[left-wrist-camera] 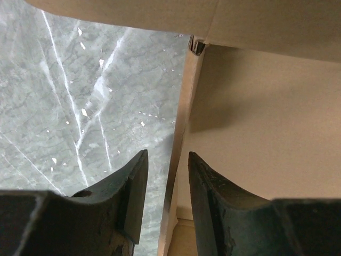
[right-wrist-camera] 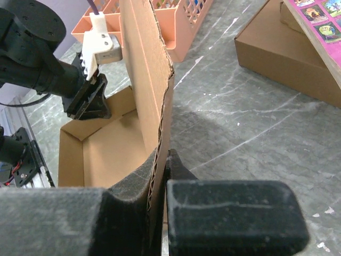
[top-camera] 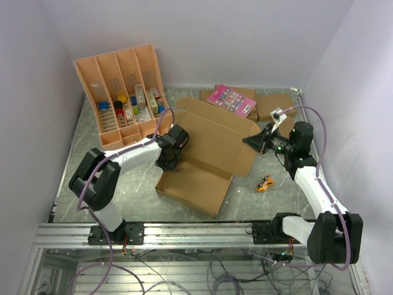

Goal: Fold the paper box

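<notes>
**Paper box half open, 1 end effector clamped on its lid**

The paper box [top-camera: 206,157] lies in the middle of the grey marble surface [top-camera: 245,206], between the 2 arms. Its shallow base, with low walls standing up, is on the near side. The large lid panel rises from the far side of the base and does not lie flat.

The right end effector [right-wrist-camera: 160,184] is at the right edge of the lid panel. In the right wrist view its 2 fingers are pressed together on the cardboard, and the corrugated edge stands upright between them with no gap to see.

The left end effector [left-wrist-camera: 166,176] is at the left wall of the base. Its 2 fingers are a little apart, 1 on each side of the wall: the left finger is over the surface outside the box, and the right finger is over the inside of the base. A strip of surface shows between the left finger and the wall, so it has not closed on the cardboard.

An orange tray [top-camera: 123,98] with 4 compartments leans at the far left. At the far right, behind the lid, are smaller brown boxes [top-camera: 276,104] with a pink card [top-camera: 232,100] on top of 1 of them. A small orange object [top-camera: 264,183] lies on the surface just right of the base.
</notes>
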Controlling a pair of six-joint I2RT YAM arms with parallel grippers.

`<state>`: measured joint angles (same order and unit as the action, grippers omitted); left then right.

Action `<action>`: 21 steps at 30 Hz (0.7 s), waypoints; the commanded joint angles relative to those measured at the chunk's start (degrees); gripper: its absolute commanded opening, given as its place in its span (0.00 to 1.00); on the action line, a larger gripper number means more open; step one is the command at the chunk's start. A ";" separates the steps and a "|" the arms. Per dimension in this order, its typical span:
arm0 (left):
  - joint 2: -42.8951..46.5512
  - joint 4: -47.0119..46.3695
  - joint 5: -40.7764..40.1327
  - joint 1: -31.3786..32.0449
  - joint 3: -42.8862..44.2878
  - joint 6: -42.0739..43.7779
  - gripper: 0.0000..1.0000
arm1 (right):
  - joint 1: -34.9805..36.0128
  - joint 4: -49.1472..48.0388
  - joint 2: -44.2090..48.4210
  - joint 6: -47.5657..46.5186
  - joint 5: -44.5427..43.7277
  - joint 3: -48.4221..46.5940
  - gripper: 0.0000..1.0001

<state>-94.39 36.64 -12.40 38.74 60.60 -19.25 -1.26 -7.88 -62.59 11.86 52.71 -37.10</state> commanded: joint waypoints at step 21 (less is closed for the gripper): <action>0.14 -8.03 -4.73 0.15 -2.57 -7.52 0.43 | 0.17 2.06 -4.00 -6.61 0.00 -4.14 0.52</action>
<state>-96.53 32.29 -15.51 39.07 59.07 -23.81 -1.26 -7.38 -65.65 8.54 52.71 -39.38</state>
